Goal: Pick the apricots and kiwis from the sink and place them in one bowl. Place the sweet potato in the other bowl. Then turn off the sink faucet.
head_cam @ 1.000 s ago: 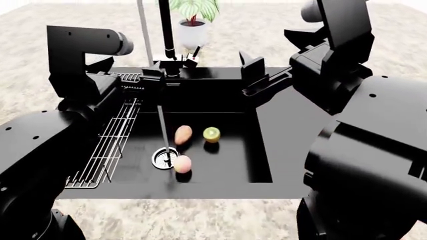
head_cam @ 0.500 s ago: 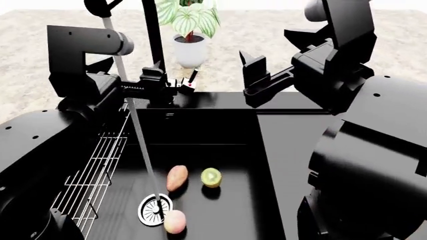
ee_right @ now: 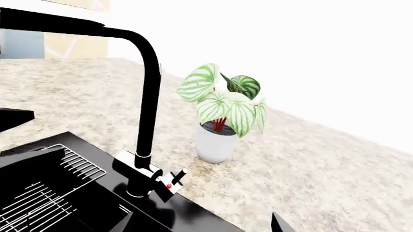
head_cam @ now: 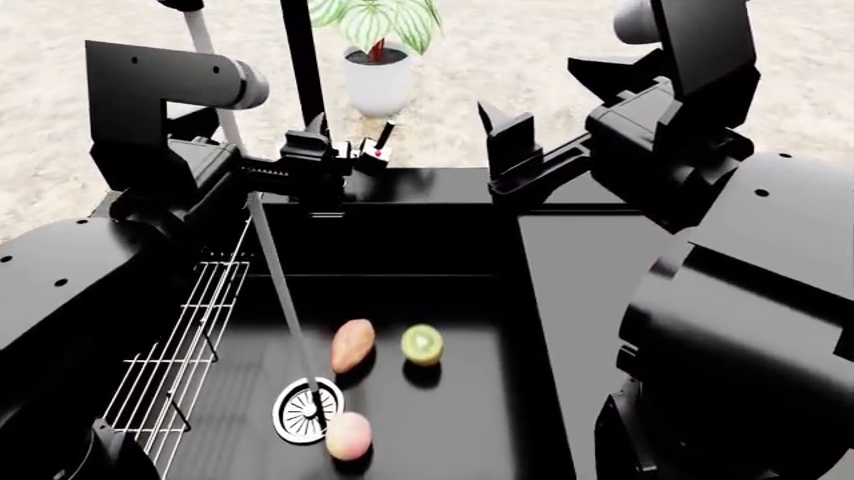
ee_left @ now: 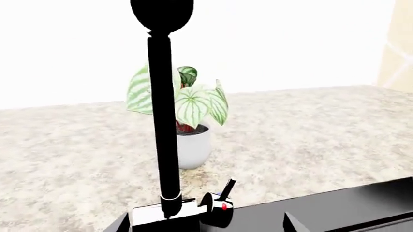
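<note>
Compared with a moment ago, everything sits slightly higher in view. Sweet potato, kiwi and apricot lie in the black sink by the drain; speckled countertop and potted plant behind. Both grippers: whether they are parted, I cannot tell.

My head camera looks forward and steeply down over both my arms into the sink, taking in the basin floor close below and the sink faucet at the far rim. Beyond it stands the potted plant on the speckled table. My left wrist camera sits low and near the faucet, facing it almost level, the plant right behind it. My right wrist camera looks from farther off and higher, at an angle across the sink's back corner. All three views share the faucet, its red-marked lever and the plant.
</note>
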